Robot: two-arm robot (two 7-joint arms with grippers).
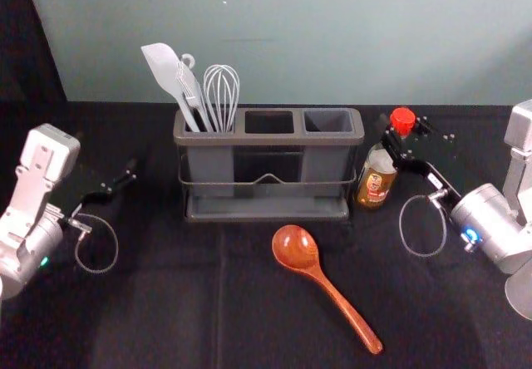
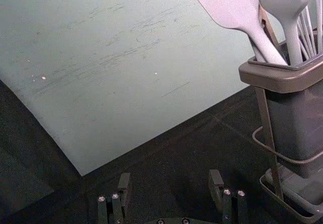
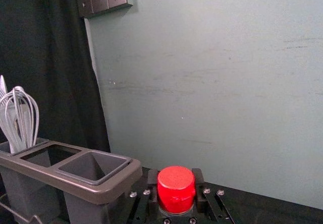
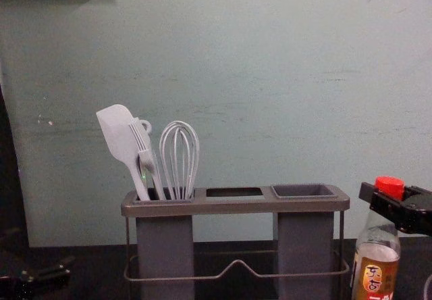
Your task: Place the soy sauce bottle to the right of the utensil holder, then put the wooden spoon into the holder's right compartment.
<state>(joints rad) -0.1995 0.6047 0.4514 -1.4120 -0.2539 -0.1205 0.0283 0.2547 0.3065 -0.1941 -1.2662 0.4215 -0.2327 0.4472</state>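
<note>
My right gripper (image 1: 404, 141) is opening around the cap of the soy sauce bottle (image 1: 376, 178), just right of the utensil holder (image 1: 266, 139). Within the right wrist view, the red cap (image 3: 176, 187) sits between the fingers of my right gripper (image 3: 175, 189). The chest view has the bottle (image 4: 376, 263) leaning slightly, cap to the right. The wooden spoon (image 1: 324, 282) lies in front of the holder, bowl toward it. The holder's right compartment (image 1: 328, 121) is empty. My left gripper (image 1: 121, 183) hangs left of the holder; the left wrist view gives my left gripper (image 2: 169, 186) open, holding nothing.
A white spatula (image 1: 165, 71), a brush and a whisk (image 1: 222, 95) stand in the holder's left compartment. A grey-green wall (image 1: 332, 36) rises behind the black-covered table (image 1: 150, 302). The bottle stands close beside the holder's right end.
</note>
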